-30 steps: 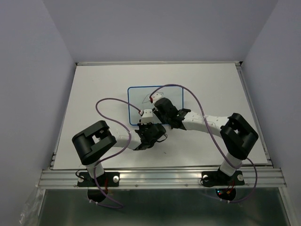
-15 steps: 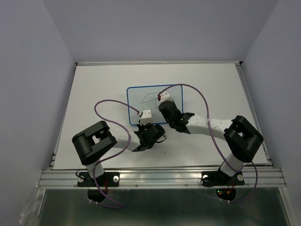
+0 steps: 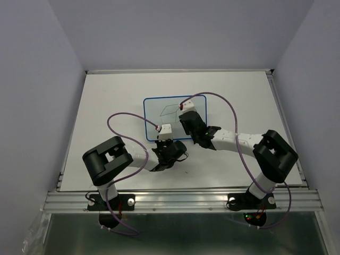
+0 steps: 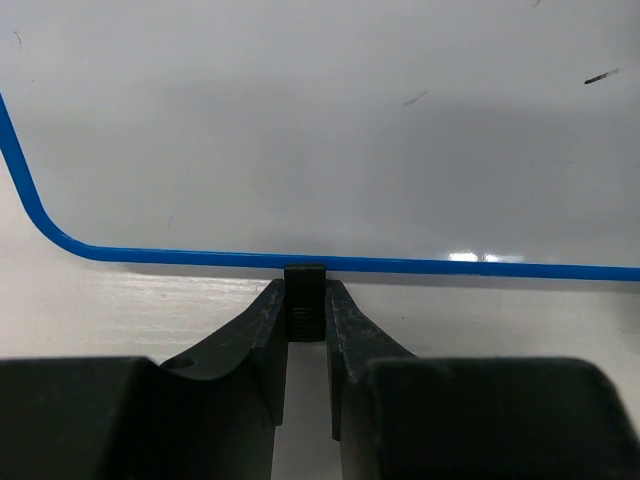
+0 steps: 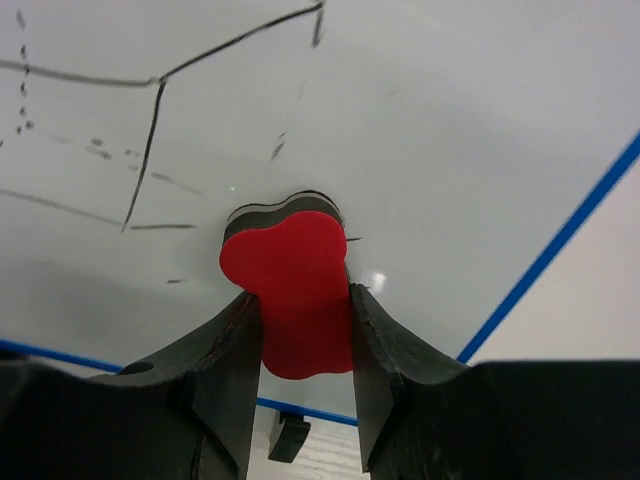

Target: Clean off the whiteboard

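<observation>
- The left claw [image 4: 305, 305] is clenched on the black foot [image 4: 305, 277] of the whiteboard [image 4: 300, 120], at bottom centre.
- The right claw [image 5: 300, 320] grasps the red eraser [image 5: 292, 270] over the board, below the marker lines [image 5: 150, 130].

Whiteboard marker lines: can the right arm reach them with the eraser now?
Likely yes. The right gripper holds the red eraser near the marker lines, only bare whiteboard between them.

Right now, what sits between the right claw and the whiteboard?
A red eraser, clamped in the right gripper, its dark underside above the whiteboard beside black marker lines. The right wrist view shows it best.
</observation>
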